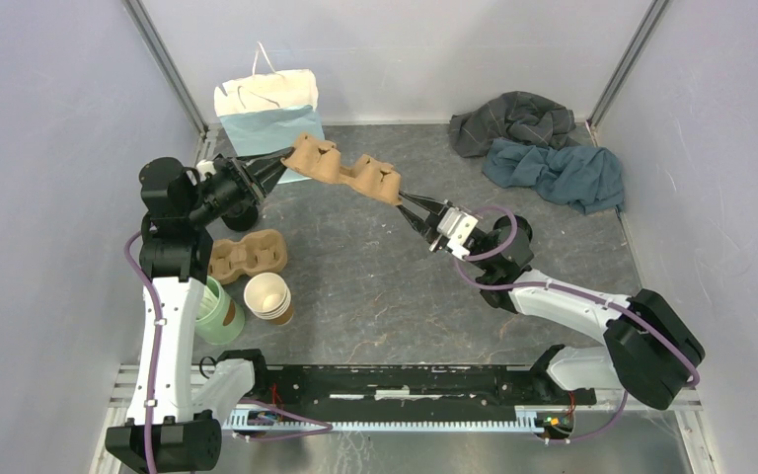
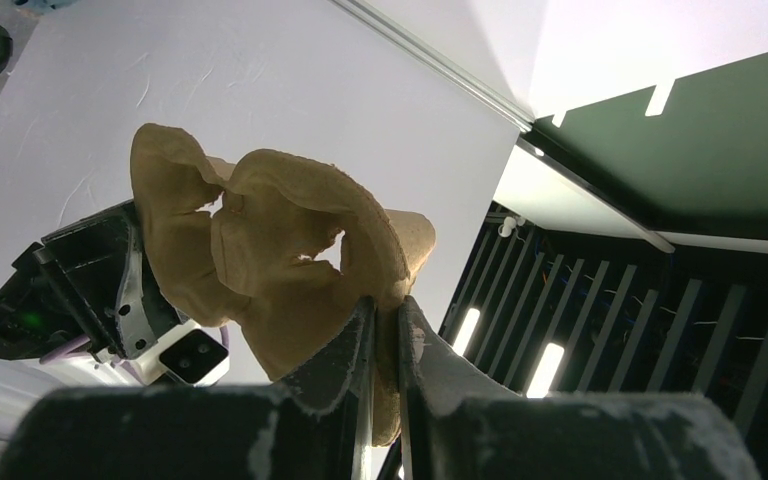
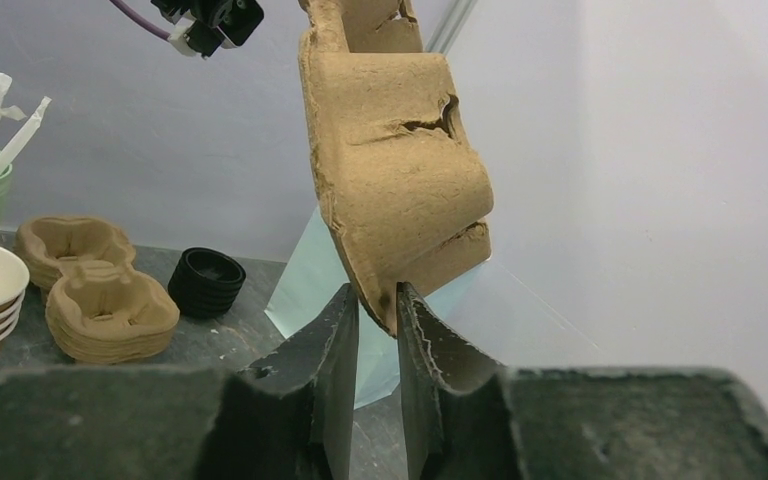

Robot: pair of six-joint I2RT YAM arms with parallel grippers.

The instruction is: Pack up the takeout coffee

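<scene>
A brown pulp cup carrier (image 1: 341,166) hangs in the air between my two arms, in front of the paper bag (image 1: 266,114). At its left end my left gripper (image 1: 281,168) is shut on its rim; the left wrist view shows the carrier (image 2: 270,250) pinched between the fingertips of that gripper (image 2: 387,305). From the right, my right gripper (image 1: 402,200) is closing on the other end. In the right wrist view the carrier (image 3: 400,170) has its lower edge between the tips of this gripper (image 3: 377,292), not yet pinched. The takeout coffee is out of view.
On the table at the left lie a stack of pulp carriers (image 1: 249,255), a stack of lidless brown cups (image 1: 268,296), a pale green cup of white sticks (image 1: 219,311) and a stack of black lids (image 1: 242,215). Crumpled grey and blue cloths (image 1: 543,148) lie at the back right.
</scene>
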